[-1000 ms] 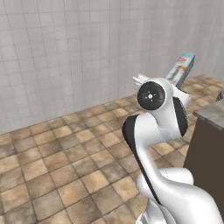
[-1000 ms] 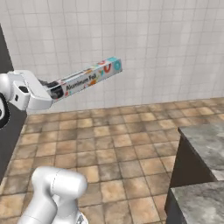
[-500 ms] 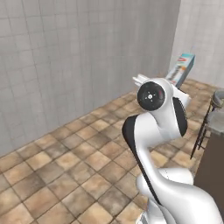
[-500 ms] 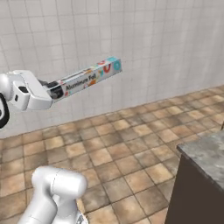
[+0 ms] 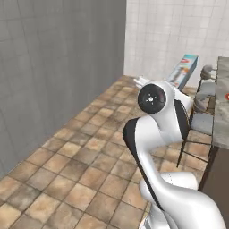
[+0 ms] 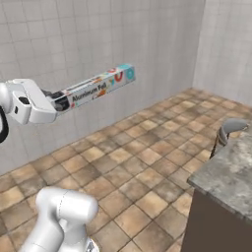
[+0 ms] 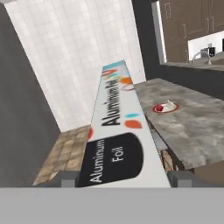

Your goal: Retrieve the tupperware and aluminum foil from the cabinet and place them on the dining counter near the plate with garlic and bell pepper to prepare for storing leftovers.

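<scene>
The aluminum foil box (image 6: 97,87) is clamped at its near end in the claw (image 6: 58,103), jaws pressed on its two long sides, and it sticks out long and level in front of the hand, well above the tiled floor (image 6: 147,162). In the hand view the box (image 7: 117,131) points toward the pale tiled wall, with the stone-topped bench (image 7: 188,124) on the right, where a plate (image 7: 165,107) with something red and white on it sits partway along; the items on it are too small to name with certainty. From the left base view the box (image 5: 182,71) shows past the arm's elbow, with the bench edge (image 5: 221,103) and a stool (image 5: 203,105) to the right. The main risk, as I judge it, is leverage: held by one end, the long box could pivot or slip in the grip if the arm swings or the base turns sharply. Its far tip also leads the hand, so it could strike the wall, the stool or the bench edge before the claw gets there. Set down carelessly, the tip could sweep the plate or the box could overhang the bench and tip off. The tupperware is not to be seen here, so that half looks unsettled.
</scene>
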